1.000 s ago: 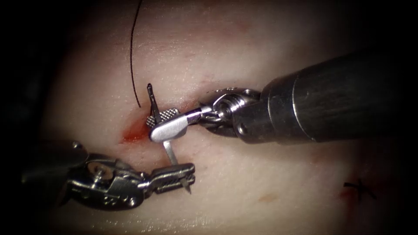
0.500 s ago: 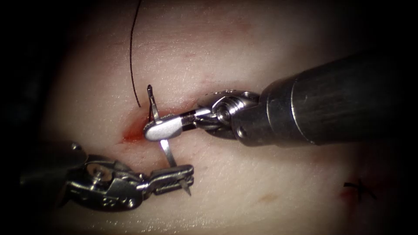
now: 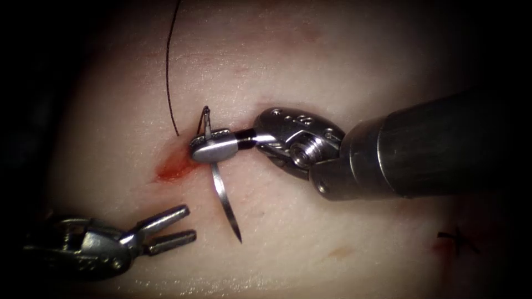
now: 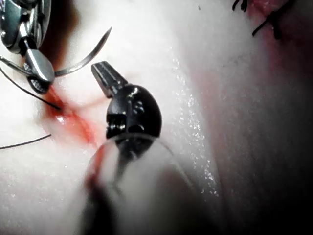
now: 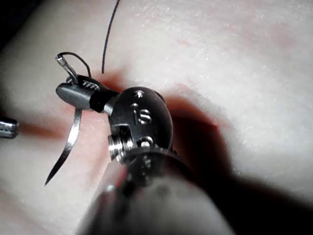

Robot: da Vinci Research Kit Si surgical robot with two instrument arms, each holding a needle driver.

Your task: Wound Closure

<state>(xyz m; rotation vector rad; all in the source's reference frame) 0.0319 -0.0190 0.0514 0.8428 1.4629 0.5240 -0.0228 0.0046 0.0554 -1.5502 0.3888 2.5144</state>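
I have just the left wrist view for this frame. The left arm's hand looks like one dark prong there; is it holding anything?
Observer: No. In the endoscope view the left arm's hand stands open and empty, below the red-stained cut.
Operator: Where does the right arm's hand grip the needle?
Observer: In the right wrist view the right arm's hand is shut on the curved steel needle close to its thread end, where the thin black thread leaves; the needle is out of the pale tissue.

Dark matte shafts [image 3: 443, 144], silvery wrists with screws; small steel pincers [image 3: 213, 148], the left [image 3: 172, 227] dull grey.
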